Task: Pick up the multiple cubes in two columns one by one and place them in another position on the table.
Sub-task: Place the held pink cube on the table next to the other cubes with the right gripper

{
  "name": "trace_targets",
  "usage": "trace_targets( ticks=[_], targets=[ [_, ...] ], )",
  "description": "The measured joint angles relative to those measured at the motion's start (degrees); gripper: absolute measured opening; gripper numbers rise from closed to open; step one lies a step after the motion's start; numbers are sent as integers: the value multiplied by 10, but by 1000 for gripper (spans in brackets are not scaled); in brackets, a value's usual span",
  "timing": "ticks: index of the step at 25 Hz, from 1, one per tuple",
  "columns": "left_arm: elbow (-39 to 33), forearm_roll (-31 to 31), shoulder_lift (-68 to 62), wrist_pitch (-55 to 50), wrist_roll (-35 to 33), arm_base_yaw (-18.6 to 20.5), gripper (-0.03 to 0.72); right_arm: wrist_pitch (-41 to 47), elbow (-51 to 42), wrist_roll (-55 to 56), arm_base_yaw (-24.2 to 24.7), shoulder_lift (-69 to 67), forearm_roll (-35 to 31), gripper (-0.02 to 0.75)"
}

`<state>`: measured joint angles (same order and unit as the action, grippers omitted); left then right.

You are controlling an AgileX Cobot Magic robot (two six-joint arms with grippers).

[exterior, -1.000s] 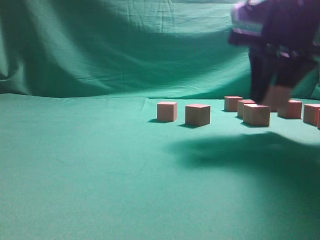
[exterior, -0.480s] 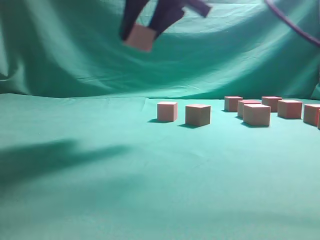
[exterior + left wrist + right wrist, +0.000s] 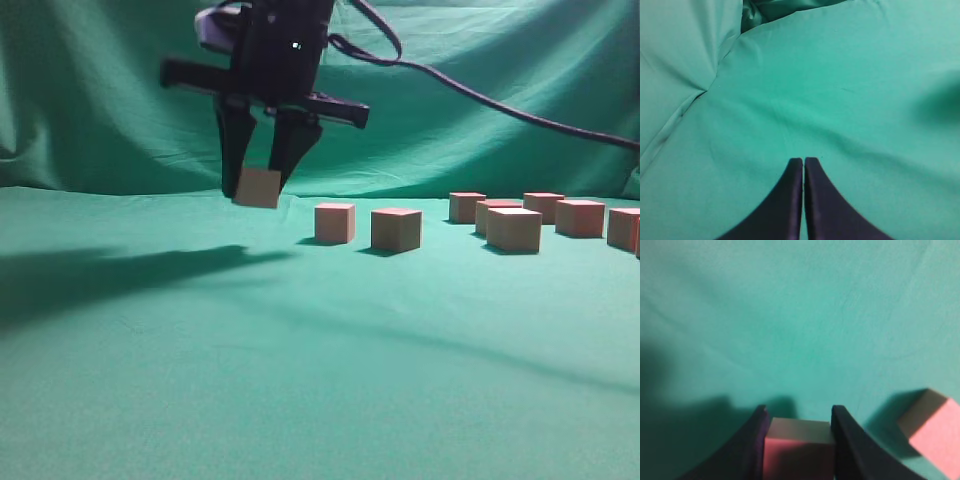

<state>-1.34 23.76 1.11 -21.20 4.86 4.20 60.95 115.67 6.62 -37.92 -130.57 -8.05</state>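
Exterior view shows our right gripper (image 3: 259,187) reaching across to the left of the scene, clamped on one cube (image 3: 258,187). The cube hangs clear of the cloth (image 3: 200,380), above and just left of two placed cubes (image 3: 334,222) (image 3: 396,229). We judge these two as the start of the new row, so the carried cube is held here to extend that row leftward.

Right wrist view confirms the grip. Both fingers (image 3: 749,447) press the cube's opposite side faces, and its pink top faces the camera. One placed cube sits at the lower right of that view, near but apart from the carried one. We hold the cube on flat, parallel faces so it does not twist during the lowering.

The source group (image 3: 545,218) stands well apart on the right of the exterior view, with several cubes not yet moved. We judge the task to be in its early part: two cubes placed, one in transit.

Left wrist view shows our left gripper (image 3: 803,165) with fingertips pressed together on nothing, over bare cloth. We keep it out of the working area so it does not obstruct the right arm.

The next move calls for a straight descent to the cloth before release. A gap to the neighbouring cube must remain, or the fingers may knock it on opening.
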Motion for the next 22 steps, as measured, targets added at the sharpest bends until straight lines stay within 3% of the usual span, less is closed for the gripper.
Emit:
trace_targets(
  ticks=[11,22],
  targets=[
    [0,0,0,0,0,0,0,-10,36,35,0,-48,62,266],
    [0,0,0,0,0,0,0,-17,37,28,0,-62,61,266]
  ],
)
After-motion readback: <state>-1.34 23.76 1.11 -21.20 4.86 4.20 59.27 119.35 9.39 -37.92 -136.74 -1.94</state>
